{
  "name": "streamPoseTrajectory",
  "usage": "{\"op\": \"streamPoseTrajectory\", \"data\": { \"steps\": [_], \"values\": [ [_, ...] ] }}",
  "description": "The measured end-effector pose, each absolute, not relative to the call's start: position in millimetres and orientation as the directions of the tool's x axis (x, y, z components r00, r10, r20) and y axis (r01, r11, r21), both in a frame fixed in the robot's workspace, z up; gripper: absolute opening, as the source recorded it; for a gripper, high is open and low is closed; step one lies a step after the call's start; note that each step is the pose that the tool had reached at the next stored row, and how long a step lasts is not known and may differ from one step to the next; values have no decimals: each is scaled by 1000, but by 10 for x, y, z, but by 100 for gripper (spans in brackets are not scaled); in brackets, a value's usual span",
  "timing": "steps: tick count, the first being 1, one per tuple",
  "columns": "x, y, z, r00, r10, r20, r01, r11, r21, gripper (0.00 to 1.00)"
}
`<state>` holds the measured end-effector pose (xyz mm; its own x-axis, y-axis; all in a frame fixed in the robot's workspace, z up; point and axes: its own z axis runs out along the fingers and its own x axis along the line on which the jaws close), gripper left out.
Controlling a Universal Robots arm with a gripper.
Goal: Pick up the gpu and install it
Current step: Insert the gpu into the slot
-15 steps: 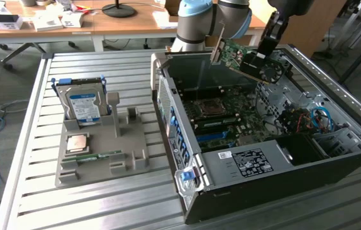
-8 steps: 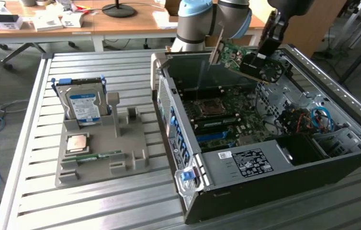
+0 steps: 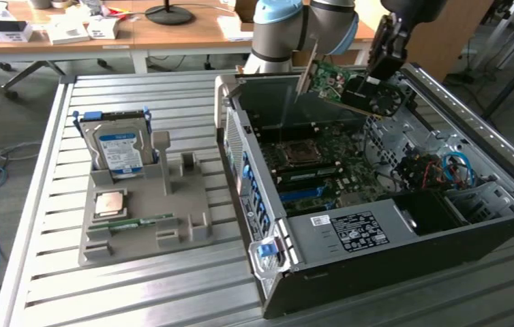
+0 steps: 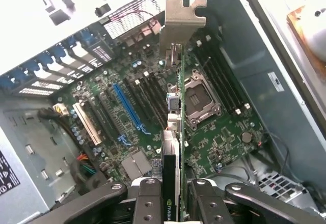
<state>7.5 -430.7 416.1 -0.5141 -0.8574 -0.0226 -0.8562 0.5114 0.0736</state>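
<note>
The gpu (image 3: 343,87) is a green circuit board with a black fan and a silver end bracket (image 4: 181,23). It hangs tilted above the far end of the open computer case (image 3: 366,228). My gripper (image 3: 377,76) is shut on the card's fan end. In the wrist view the gpu (image 4: 174,132) appears edge-on between the black fingers (image 4: 148,199), over the motherboard (image 4: 214,142). The card hangs apart from the board, above the area between the blue expansion slot (image 4: 127,109) and the processor socket (image 4: 201,99).
A grey parts holder (image 3: 180,204) lies on the slatted metal table at the exterior view's left, holding a blue-labelled hard drive (image 3: 121,151), a processor (image 3: 112,203) and a memory stick (image 3: 140,221). Cables (image 3: 439,170) crowd the case's right side.
</note>
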Motion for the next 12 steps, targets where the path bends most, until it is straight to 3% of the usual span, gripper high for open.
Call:
{"op": "streamPoseTrajectory", "data": {
  "steps": [12],
  "values": [
    [75, -4306, 4159, -456, -890, -23, -888, 454, 74, 26]
  ]
}}
